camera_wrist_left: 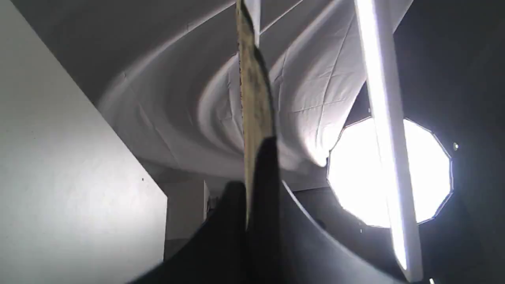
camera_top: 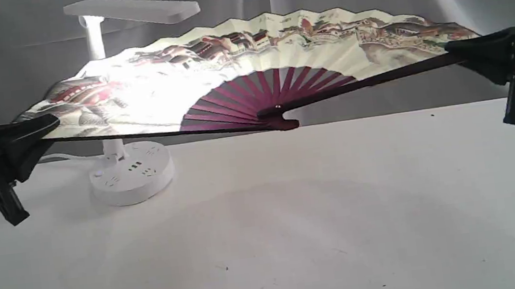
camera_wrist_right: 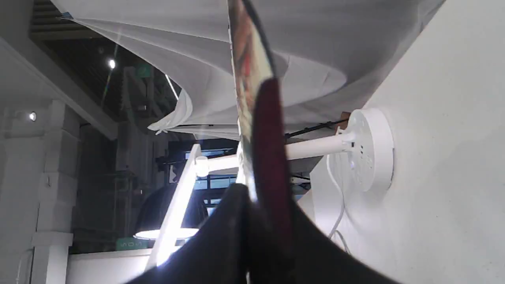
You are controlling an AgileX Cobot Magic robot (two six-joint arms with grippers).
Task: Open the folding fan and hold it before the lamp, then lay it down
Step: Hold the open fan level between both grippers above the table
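Had the folding fan (camera_top: pixel 248 63) fully spread and strung between both arms, up off the worktop (camera_top: pixel 343 212). Its pivot sat low by the middle of the worktop's far edge, and I couldn't tell if it touched.

The left gripper (camera_top: pixel 52 123) was clamped on the outer end of the left guard, and the right gripper (camera_top: pixel 451 48) on the outer end of the right guard. With one guard per arm, pulled apart, the leaf was held open and taut. Both wrist views showed the jaws pinched flat on the fan seen edge-on, with no gap.

The lamp (camera_top: pixel 96 44) stood near the worktop's far left corner, behind the fan's left half. Its head (camera_top: pixel 135 9) showed above the leaf and its base (camera_top: pixel 131 176) below, with most of the post hidden. The left half of the leaf glowed washed-out white, so the light was on and shining onto the paper. I read that as the hold-before-the-lamp step.

What was left, in my judgement, was laying it down toward the near edge, away from the base. The risk is that the paper tears if the arms spread further, so both ends should drop evenly.
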